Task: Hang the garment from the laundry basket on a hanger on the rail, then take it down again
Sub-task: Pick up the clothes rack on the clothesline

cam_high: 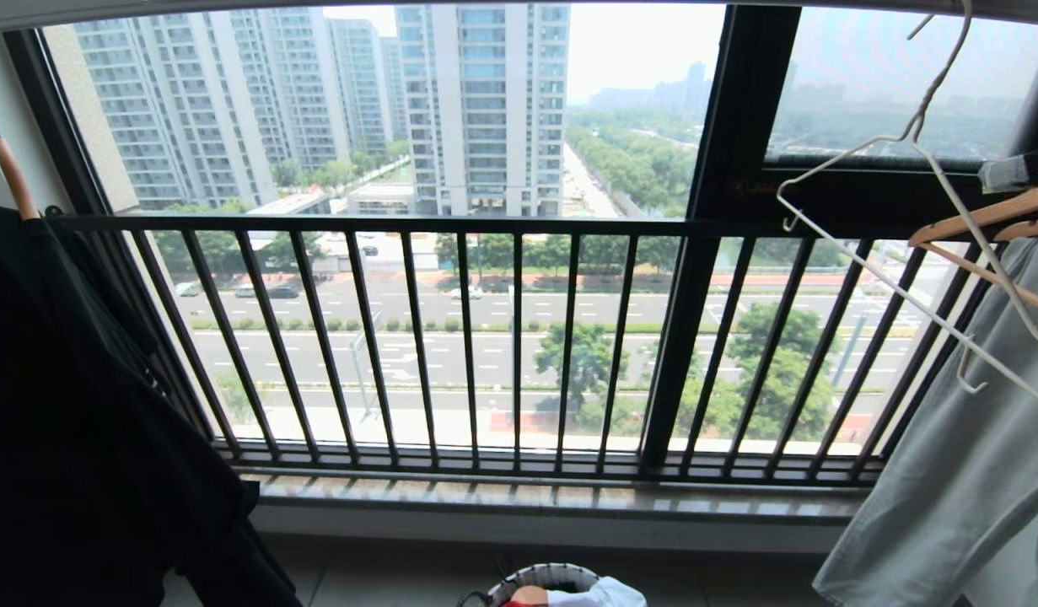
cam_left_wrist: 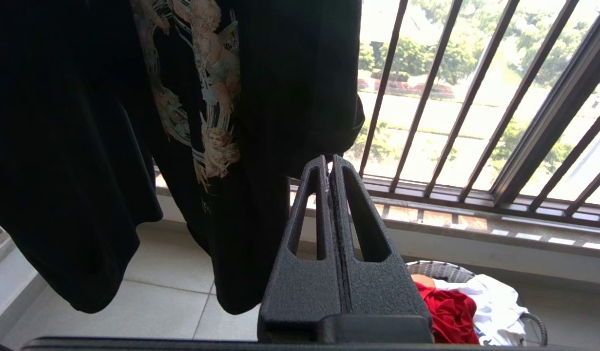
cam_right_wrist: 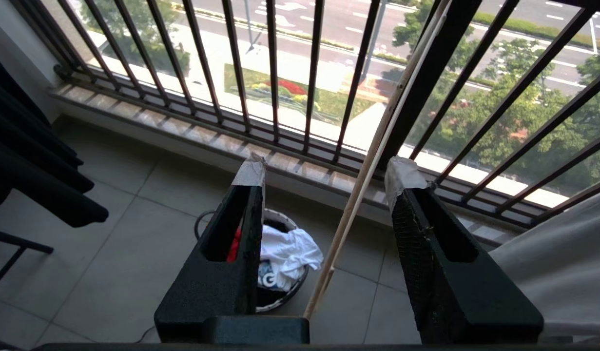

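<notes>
Red garment (cam_right_wrist: 235, 243) lies in the laundry basket (cam_right_wrist: 280, 297) on the floor tiles, partly under a white shirt (cam_right_wrist: 290, 251), well below the right claw (cam_right_wrist: 324, 170) and to the left of the gap between its fingers. That claw is released, grasping nothing, with a thin pale rod (cam_right_wrist: 368, 165) crossing between the fingers. Left claw (cam_left_wrist: 330, 161) is clenched and empty beside a hanging black shirt (cam_left_wrist: 109, 122), the basket (cam_left_wrist: 441, 269) at its four o'clock.
</notes>
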